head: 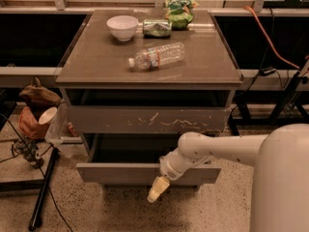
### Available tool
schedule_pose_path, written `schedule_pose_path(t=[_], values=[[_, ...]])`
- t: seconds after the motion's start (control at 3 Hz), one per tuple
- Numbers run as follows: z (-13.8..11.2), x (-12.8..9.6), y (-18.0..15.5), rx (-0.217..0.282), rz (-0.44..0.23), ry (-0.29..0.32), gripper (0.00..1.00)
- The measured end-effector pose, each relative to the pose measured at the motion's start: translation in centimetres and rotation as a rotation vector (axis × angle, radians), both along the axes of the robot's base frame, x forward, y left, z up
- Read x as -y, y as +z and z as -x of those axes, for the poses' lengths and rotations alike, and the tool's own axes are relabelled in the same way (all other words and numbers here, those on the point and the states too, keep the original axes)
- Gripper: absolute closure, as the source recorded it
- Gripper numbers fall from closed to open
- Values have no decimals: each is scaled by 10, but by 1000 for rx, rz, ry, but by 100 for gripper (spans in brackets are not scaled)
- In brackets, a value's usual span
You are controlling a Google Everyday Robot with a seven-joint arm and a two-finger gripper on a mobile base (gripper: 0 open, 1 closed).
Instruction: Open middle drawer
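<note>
The middle drawer (116, 173) has a plain, low grey-brown front and stands pulled partly out of the cabinet, with a dark gap above it. My gripper (158, 190) is cream-coloured, points down and sits at the drawer front's lower edge, right of its middle. My white arm (227, 149) reaches in from the right. The taller drawer front with white scratches (149, 120) sits above, pushed in further. No lower drawer front shows.
On the cabinet top (96, 64) are a white bowl (122, 27), a lying plastic bottle (157, 56), a can (157, 28) and a green bag (179, 11). A clear bin (60, 129) and a black pole (43, 192) stand at the left. An orange cable (270, 37) runs at the right.
</note>
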State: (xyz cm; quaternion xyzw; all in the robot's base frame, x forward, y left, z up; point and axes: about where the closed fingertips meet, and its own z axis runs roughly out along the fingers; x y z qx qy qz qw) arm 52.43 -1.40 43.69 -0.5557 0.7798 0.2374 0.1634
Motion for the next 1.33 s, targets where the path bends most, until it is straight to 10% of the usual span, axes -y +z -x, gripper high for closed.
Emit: schedule_pose_path(t=[1.0,1.33], values=[[20,-8,-2,-48,9,26,0],[44,-12,17,-69,-49,-59,0]])
